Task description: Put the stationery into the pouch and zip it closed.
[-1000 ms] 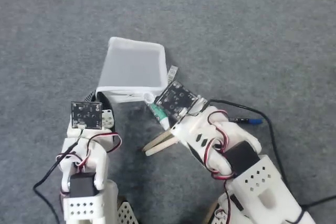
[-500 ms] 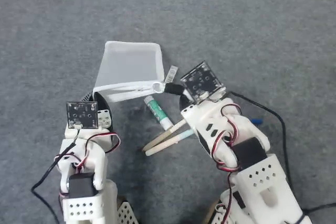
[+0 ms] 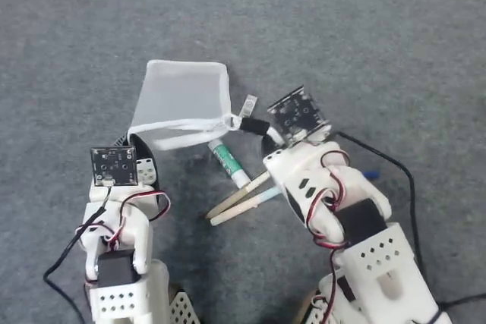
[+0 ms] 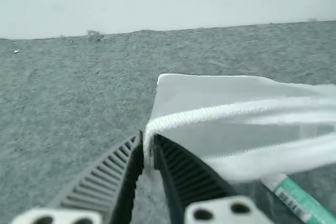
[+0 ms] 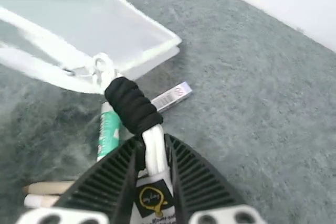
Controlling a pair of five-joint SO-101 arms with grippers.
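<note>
- High view: white mesh pouch (image 3: 186, 100) on the grey carpet (image 3: 395, 51), mouth toward the arms, stretched between the two grippers. Left gripper (image 3: 139, 143) at the near left corner, right gripper (image 3: 262, 130) at the near right corner. Green-and-white pen (image 3: 228, 161) on the carpet just outside the mouth. Two pale sticks (image 3: 237, 202) side by side, nearer the arms. Small silver-labelled piece (image 3: 247, 105) just beside the pouch's right edge. Blue pen tip (image 3: 370, 175) beyond the right arm.
- Left wrist view: ribbed fingers (image 4: 105, 182) pinched tight on the corner of the pouch's zipper edge. Green-and-white pen lying below the mouth, outside the pouch.
- Right wrist view: fingers (image 5: 110, 177) clamped on a white pull cord (image 5: 132, 107) with a black wrapped end, tied to the zipper slider (image 5: 102, 66) at the pouch's corner. Green-and-white pen, silver-labelled piece and sticks on the carpet, all outside the pouch.
</note>
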